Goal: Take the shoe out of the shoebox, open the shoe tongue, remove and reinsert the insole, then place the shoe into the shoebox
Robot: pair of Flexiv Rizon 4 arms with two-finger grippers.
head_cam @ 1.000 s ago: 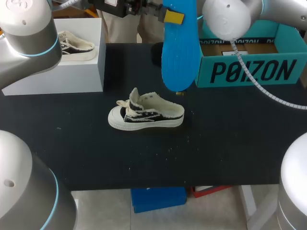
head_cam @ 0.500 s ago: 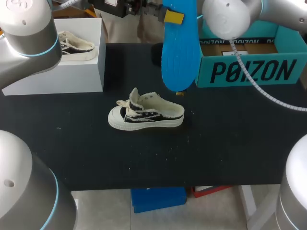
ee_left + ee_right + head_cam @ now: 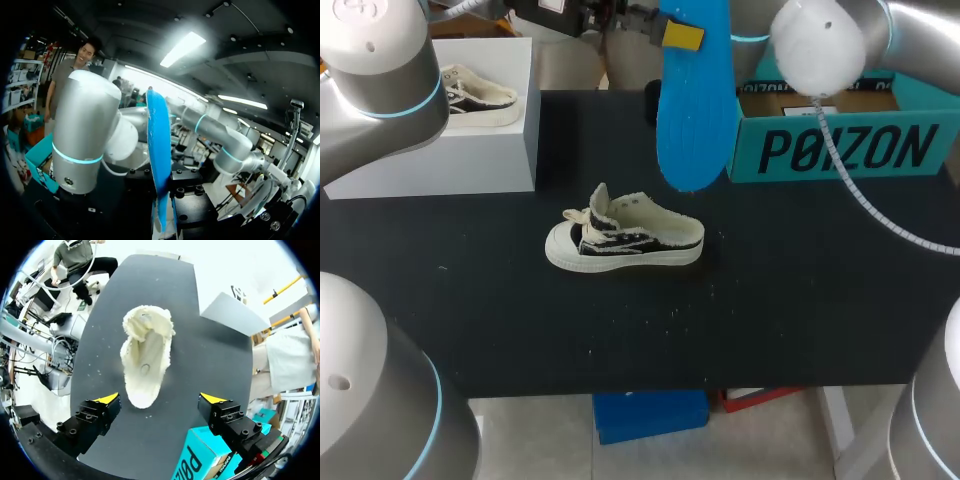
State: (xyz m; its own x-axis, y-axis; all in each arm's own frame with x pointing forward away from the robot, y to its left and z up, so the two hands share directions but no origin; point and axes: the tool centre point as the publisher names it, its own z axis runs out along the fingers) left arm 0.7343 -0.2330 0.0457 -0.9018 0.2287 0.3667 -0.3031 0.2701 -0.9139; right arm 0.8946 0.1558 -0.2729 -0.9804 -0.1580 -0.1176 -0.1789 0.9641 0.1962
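Observation:
A black-and-cream shoe (image 3: 625,235) stands upright on the black table (image 3: 800,300), toe to the left. Its blue insole (image 3: 692,100) hangs upright in the air behind it, with my left gripper (image 3: 678,34) shut on its upper end; one yellow tip shows there. In the left wrist view the insole (image 3: 159,165) rises edge-on from between the fingers. My right gripper (image 3: 160,398) hovers open high above the shoe (image 3: 146,360), looking straight down into its opening. In the head view the insole hides the right gripper.
The teal shoebox (image 3: 840,140) stands at the back right, and its corner (image 3: 200,462) shows under my right gripper. A white block (image 3: 430,140) at the back left carries a second shoe (image 3: 475,95).
My right arm has shifted to the right and back; the small yellow tip that showed below the insole's lower end is now hidden. The insole and shoe have not moved.

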